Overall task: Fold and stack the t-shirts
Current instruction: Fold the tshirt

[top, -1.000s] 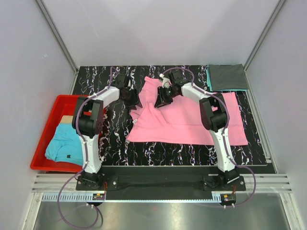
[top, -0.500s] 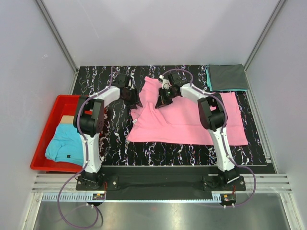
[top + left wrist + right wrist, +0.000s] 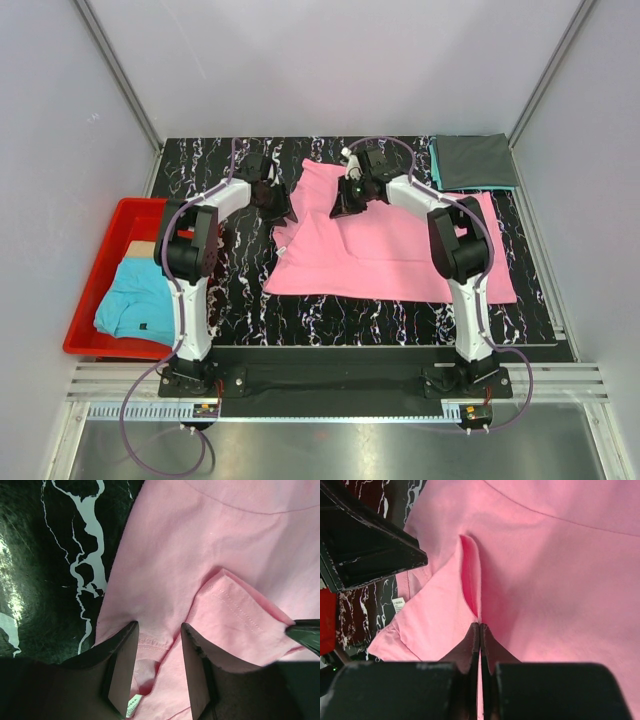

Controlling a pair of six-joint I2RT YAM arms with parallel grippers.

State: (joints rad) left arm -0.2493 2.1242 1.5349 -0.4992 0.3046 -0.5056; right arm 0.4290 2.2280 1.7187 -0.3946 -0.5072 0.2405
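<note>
Right gripper [image 3: 479, 626]: my jaws are fully closed, pinching a raised fold of the bright pink soft-cloth t-shirt [image 3: 400, 250] up near its 11 o'clock corner. In the wrist view a crease runs from the fingertips toward 12.

Left gripper [image 3: 159, 627]: my jaws are roughly half apart at the same shirt's 10 o'clock edge. Pink cloth shows in the gap and my fingertips press it down onto the table, but nothing is held. It sits near the right gripper, at its 9 o'clock. A small white label [image 3: 399, 604] peeks from under the turned-over pink edge just beside it.

The pink t-shirt lies mostly flat across the middle of the black, white-veined marble-pattern table [image 3: 200, 160]. Only its 9–10 o'clock part is rumpled and doubled over.

At the table's 1 o'clock corner a folded dark grey t-shirt rectangle [image 3: 475, 160] lies on a folded teal t-shirt [image 3: 434, 162]. Only a thin teal strip shows, at the grey one's 9 and 6 o'clock sides. The stack is just beside the pink shirt's far corner.

A red plastic bin [image 3: 85, 300] sits against the table's 9 o'clock side. It holds a crumpled light blue t-shirt with a small dark mark [image 3: 135, 295].
</note>
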